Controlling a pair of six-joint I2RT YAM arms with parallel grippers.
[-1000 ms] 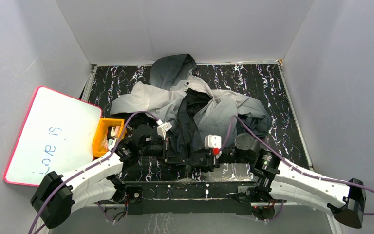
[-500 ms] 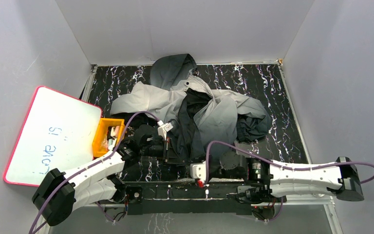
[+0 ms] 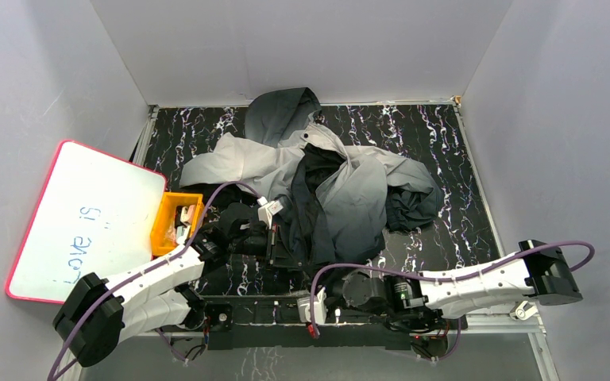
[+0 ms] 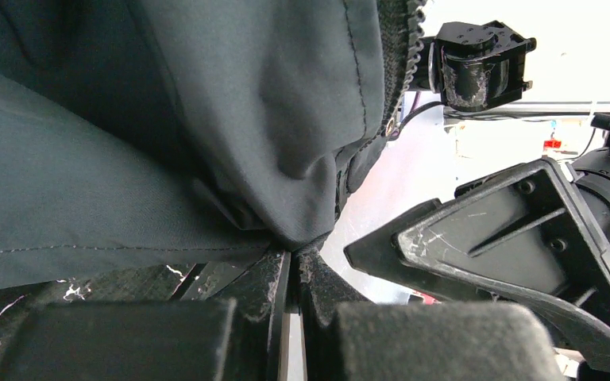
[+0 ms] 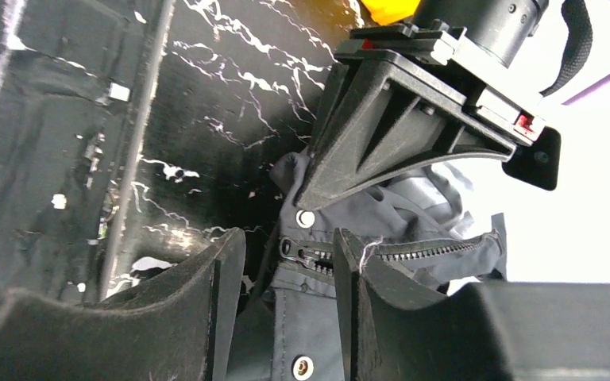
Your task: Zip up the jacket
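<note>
Jacket (image 3: 341, 182) lies crumpled mid-worktop (image 3: 437, 135), hood toward 12 o'clock, hem toward 6, with the front open and the dark lining showing. By my judgement you have no teeth joined yet, so the whole zip is left to do. Your left tool (image 4: 290, 258), reaching in from 7 o'clock, is clamped on a fold of hem beside the zipper (image 5: 413, 248). Your right arm lies low along the 6 o'clock edge. The right tool (image 5: 290, 258) has its jaws apart, with the zipper's bottom end seen between them; whether they touch it, I cannot tell.

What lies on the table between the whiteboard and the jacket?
A small orange bin sits beside the whiteboard, left of the jacket; the top external view shows it.
</note>
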